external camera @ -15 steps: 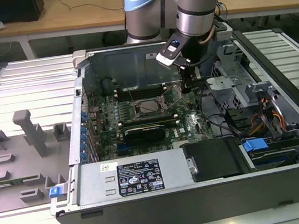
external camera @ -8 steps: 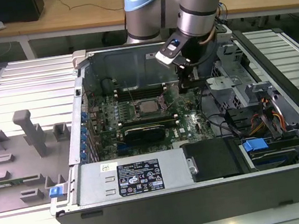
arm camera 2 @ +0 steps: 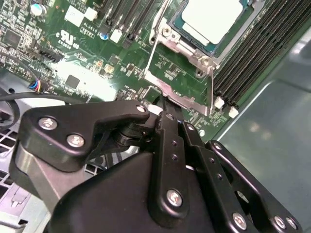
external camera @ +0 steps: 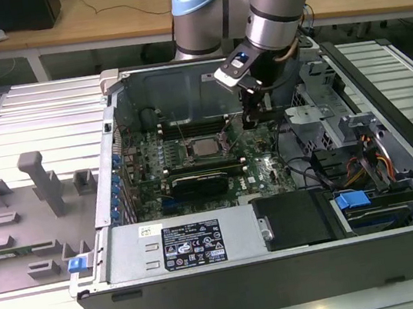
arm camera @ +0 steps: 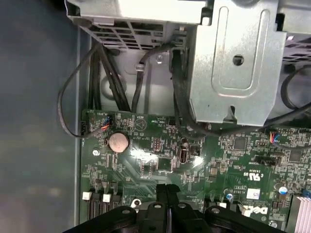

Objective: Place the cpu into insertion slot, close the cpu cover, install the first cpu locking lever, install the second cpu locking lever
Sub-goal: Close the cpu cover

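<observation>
Gripper (external camera: 255,122) hangs inside an open computer case (external camera: 209,278) on the slatted worktop (external camera: 29,111), low over the green motherboard (arm camera: 160,160). Its black fingers are pressed together with nothing between them in both wrist views (arm camera 2: 164,108) (arm camera: 167,190). In the exterior view it sits near the cpu (external camera: 205,147), at about 2 o'clock from it. The cpu's pale metal top lies flat in the insertion slot (external camera: 191,153). In the second wrist view the silver cpu cover (arm camera 2: 151,60) lies between the cpu (arm camera 2: 214,17) and the fingertips; whether it is closed is unclear.
</observation>
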